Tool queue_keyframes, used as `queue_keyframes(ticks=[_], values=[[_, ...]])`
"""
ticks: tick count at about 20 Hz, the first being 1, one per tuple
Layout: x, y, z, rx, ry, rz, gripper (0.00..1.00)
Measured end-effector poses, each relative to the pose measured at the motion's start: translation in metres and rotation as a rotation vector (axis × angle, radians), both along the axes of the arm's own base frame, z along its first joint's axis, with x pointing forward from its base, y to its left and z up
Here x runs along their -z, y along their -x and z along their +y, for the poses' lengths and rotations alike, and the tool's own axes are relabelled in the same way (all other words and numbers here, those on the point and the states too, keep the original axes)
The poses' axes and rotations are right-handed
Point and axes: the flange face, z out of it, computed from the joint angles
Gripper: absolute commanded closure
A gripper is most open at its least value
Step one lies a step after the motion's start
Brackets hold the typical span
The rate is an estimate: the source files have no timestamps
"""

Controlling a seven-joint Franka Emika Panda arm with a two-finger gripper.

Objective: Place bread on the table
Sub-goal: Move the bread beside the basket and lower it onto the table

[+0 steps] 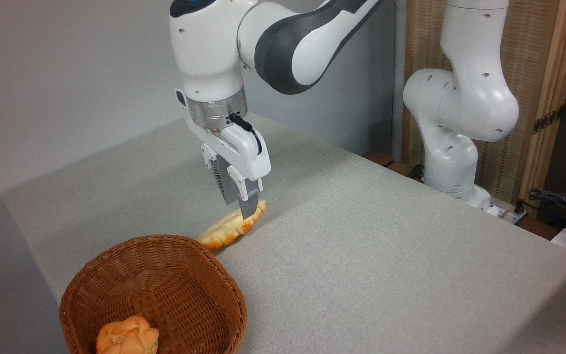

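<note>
We see the tool [243, 209] pointing down over the counter [386, 255], with its two fingers part open over the right end of the bread [231, 227]. The front finger [248, 205] covers a part of that end, so we cannot see the second finger well. The bread is long and flat, golden with more brown edges, and it lies tilted: its left end is low, at the counter surface just behind the basket [153, 290], and its right end is below the fingers. We cannot tell if the left end really touches the cloth or only comes very close to it. The bread is outside the basket, beside its far rim.

Above the tool, the white wrist and the white and dark grey arm [288, 44] go up and to the right, and the arm base [455, 142] stands at the far right edge of the counter.

The basket is round, brown and woven, and it stands at the near left corner of the counter. Inside it, at the bottom of the picture, we see a small knobbly orange-brown bun [127, 337]. The counter has a light grey-beige cloth. Behind the arm base there is a wooden screen [533, 73], and some dark cables [558, 201] lie at the far right.
</note>
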Motion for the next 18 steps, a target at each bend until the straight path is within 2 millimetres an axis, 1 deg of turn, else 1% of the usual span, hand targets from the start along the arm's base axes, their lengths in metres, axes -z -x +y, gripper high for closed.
queue_keyframes(ticks=[3, 5, 7, 10, 13, 18], values=[[0.001, 0.0, -0.002, 0.003, 0.0, 0.001, 0.0], [-0.002, -0.001, -0.002, 0.002, 0.001, -0.008, 0.0], [-0.015, -0.005, -0.001, 0.001, 0.006, -0.036, 0.0], [-0.043, -0.013, 0.003, -0.002, -0.001, -0.097, 0.0], [-0.062, -0.019, 0.011, 0.008, -0.049, -0.145, 0.0], [-0.067, -0.024, 0.042, -0.031, -0.071, -0.156, 0.0]])
